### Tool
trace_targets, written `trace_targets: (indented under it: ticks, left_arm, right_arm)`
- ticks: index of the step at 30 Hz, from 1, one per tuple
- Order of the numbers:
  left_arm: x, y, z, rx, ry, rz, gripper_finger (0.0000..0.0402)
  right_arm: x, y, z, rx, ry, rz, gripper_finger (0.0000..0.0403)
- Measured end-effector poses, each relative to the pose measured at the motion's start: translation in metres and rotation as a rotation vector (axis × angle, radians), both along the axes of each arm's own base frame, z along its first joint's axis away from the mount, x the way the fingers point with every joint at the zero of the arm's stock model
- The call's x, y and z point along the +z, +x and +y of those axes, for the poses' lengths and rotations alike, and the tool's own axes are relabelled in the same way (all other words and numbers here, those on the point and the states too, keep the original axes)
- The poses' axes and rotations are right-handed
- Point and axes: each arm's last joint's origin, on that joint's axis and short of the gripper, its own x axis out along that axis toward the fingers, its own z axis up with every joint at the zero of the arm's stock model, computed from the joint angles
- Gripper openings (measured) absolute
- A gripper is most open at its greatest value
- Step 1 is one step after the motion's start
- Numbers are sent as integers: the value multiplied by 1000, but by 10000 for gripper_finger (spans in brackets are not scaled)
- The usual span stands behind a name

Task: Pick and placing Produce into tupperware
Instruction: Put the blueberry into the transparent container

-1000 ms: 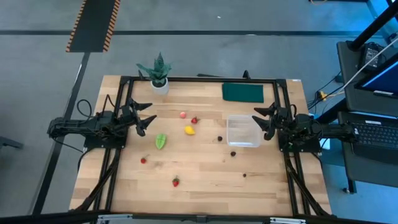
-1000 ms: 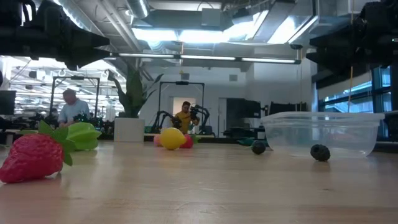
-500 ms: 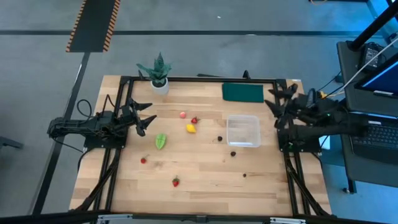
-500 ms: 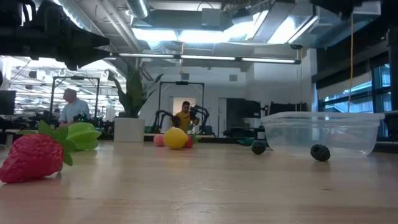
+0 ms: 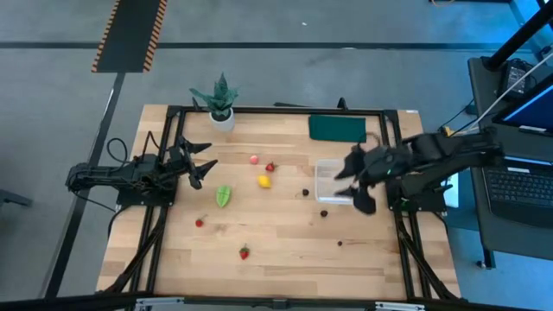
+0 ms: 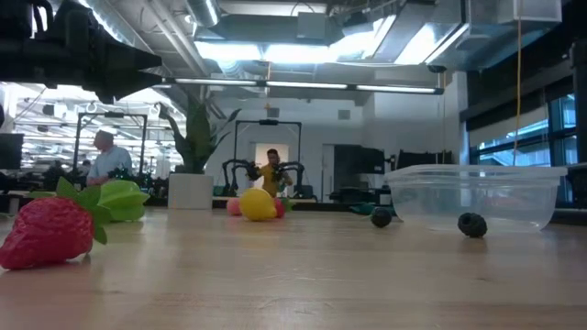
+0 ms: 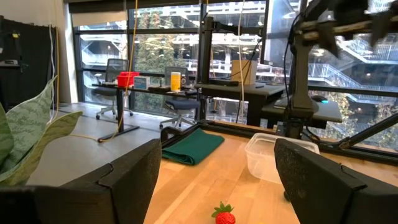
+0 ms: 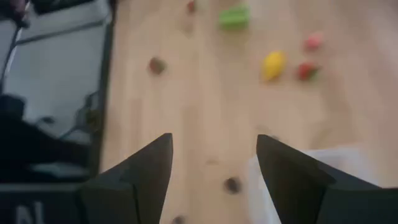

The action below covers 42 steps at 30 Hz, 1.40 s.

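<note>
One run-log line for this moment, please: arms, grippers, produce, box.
left gripper: open, parked at table's left edge | right gripper: open, empty, over tupperware | produce: lemon, leafy green on table | tupperware: appears empty

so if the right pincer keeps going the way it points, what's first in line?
Probably a dark berry, lying on bare table just past the open right pincer beside the tupperware; depth is unclear.

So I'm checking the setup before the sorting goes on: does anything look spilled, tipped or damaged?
Nothing stands out. The tupperware sits upright and empty, and the produce lies scattered on the table: leafy piece, lemon, red berries, dark berries. The right gripper hangs open above the box; the left gripper waits open at the left edge.
</note>
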Motion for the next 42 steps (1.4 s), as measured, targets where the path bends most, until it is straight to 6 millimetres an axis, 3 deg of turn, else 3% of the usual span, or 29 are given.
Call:
trace_targets:
  ticks: [3, 7, 10, 19, 23, 34, 42]
  left_arm:
    - [0, 0, 0, 0, 0, 0, 305]
    - [0, 0, 0, 0, 0, 0, 305]
    - [0, 0, 0, 0, 0, 0, 305]
    - [0, 0, 0, 0, 0, 0, 305]
    - [0, 0, 0, 0, 0, 0, 305]
    - [0, 0, 0, 0, 0, -1, 305]
    - [0, 0, 0, 2, 0, 0, 305]
  right_arm:
    - [-4, 3, 18, 25, 5, 114, 234]
    - [-26, 2, 35, 0, -4, 296, 234]
    - [-42, 0, 43, -25, -32, 328, 234]
    - [-120, -11, 58, -3, -130, 455, 234]
    - [-148, -14, 67, 30, -100, 421, 234]
    - [-184, -25, 82, -11, 41, 412, 234]
    - [-202, -15, 95, -11, 62, 404, 234]
